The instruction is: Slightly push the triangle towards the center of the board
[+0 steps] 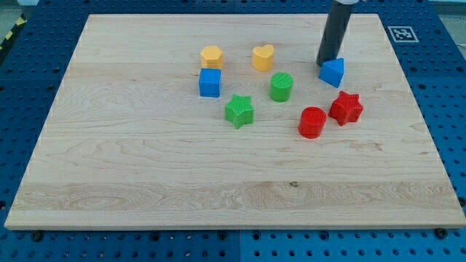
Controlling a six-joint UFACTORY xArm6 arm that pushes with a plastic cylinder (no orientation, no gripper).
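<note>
The blue triangle block point(333, 72) lies in the upper right part of the wooden board point(145, 182). My dark rod comes down from the view's top edge, and my tip point(325, 61) rests at the triangle's upper left corner, touching or nearly touching it. The board's middle lies to the lower left of the triangle.
A red star point(345, 108) and a red cylinder point(312, 121) lie just below the triangle. A green cylinder point(281, 86), green star point(239, 110), blue cube point(210, 82), yellow hexagon point(211, 56) and yellow heart point(263, 57) lie to its left. Blue pegboard point(444, 87) surrounds the board.
</note>
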